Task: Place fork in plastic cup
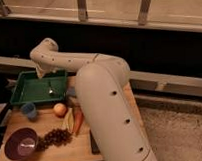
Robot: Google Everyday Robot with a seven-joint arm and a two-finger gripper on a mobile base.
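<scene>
Fork (51,89) lies flat in green tray (25,95), blue plastic cup (29,110) just outside it, and pincer (41,72) hangs over tray's far rim, opening can't tell; thin metal likely slips, light cup may tip.

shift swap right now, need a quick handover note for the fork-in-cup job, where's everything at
Gripper: at the arm's end, over the back of the green tray; it holds nothing.
Fork: over the tray floor, just below the gripper; lying, not held.
Plastic cup: upright on the wooden table, in front of the tray's left end.
Done: nothing confirmed; the fork is not in the cup.
Left: secure the fork, carry it to the cup, put it in.
</scene>
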